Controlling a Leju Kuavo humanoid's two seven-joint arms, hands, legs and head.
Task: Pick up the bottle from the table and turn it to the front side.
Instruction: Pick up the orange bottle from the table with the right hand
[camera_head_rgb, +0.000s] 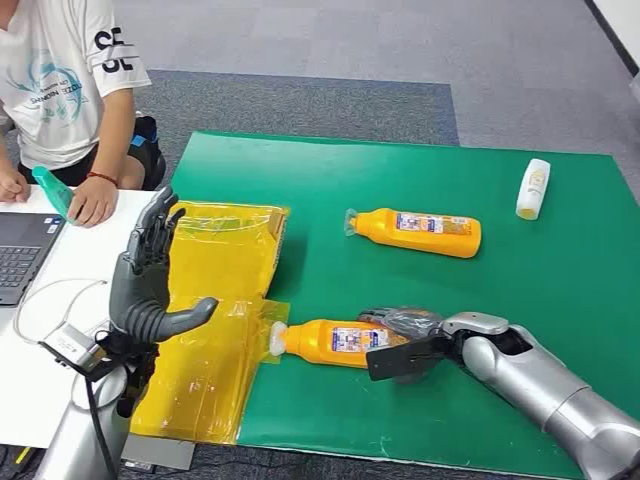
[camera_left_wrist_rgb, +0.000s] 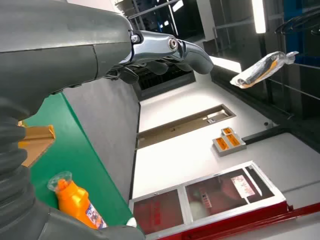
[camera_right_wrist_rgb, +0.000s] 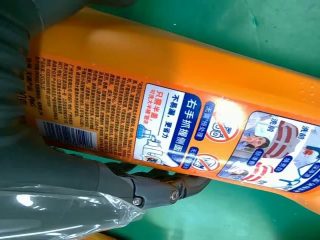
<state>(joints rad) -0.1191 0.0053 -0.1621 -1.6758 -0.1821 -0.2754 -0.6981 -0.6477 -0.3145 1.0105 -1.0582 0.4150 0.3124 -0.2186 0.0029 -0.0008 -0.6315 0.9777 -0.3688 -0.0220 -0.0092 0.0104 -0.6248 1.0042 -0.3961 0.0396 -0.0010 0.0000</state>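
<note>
From the head view I could see the whole worktop (camera_head_rgb: 528, 300) with its green mat, while the right wrist view showed close the printed label and barcode of the near bottle (camera_right_wrist_rgb: 181, 95), which the head view gave too small to read. The left wrist view looked up past the left hand toward walls and a ceiling lamp, with the far bottle (camera_left_wrist_rgb: 77, 202) low in the picture.

The right arm lay low over the green mat, reaching toward the near bottle (camera_head_rgb: 332, 341), which lay on its side at the mat's edge, its cap touching the yellow plastic bag (camera_head_rgb: 211, 300). The right hand (camera_head_rgb: 404, 345) was at the bottle's base end, wrapped partly in clear film. Its thumb lay along the label side and the fingers (camera_right_wrist_rgb: 166, 187) were around the body, so it held the bottle.

The left hand (camera_head_rgb: 151, 280) stood raised upright over the yellow bag, fingers apart and holding nothing.

The far bottle (camera_head_rgb: 415, 232) lay beyond the near one.
</note>
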